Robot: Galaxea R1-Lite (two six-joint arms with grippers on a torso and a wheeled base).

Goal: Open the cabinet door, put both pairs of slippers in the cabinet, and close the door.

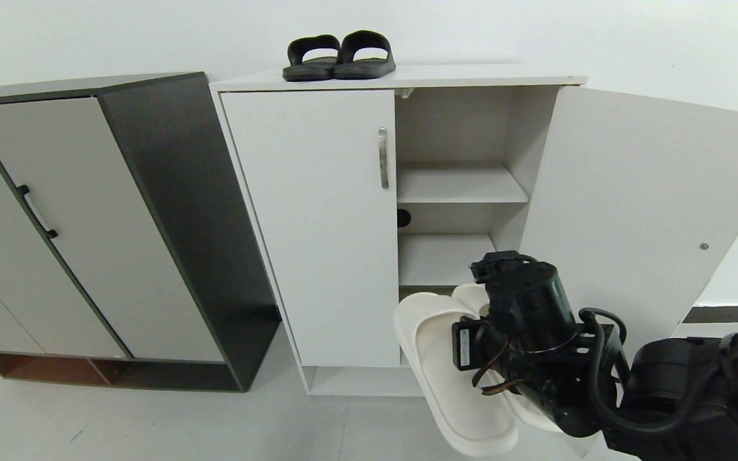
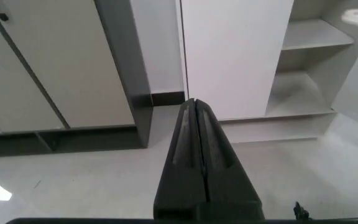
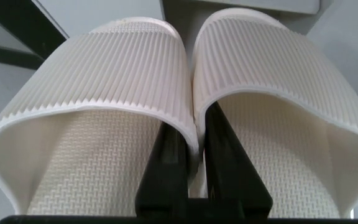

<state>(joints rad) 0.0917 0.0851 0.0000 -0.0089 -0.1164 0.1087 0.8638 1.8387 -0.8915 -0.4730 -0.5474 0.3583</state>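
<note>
The right gripper (image 3: 194,155) grasps the white slippers (image 1: 452,378), one finger under each strap, pinching the adjoining strap edges together. The pair hangs at 5 o'clock in the head view, before the cabinet (image 1: 318,224) and just below its open side. The right door (image 1: 638,205) stands swung wide at 3 o'clock, baring two shelves (image 1: 459,186). The black slippers (image 1: 339,57) sit side by side on the cabinet top at 12 o'clock. The left gripper (image 2: 194,109) is clenched on nothing above the floor.

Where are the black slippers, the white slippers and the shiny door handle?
black slippers (image 1: 366,38), head view, strap of one.
white slippers (image 1: 452,378), head view, middle of one.
door handle (image 1: 382,157), head view, middle of bar.
</note>
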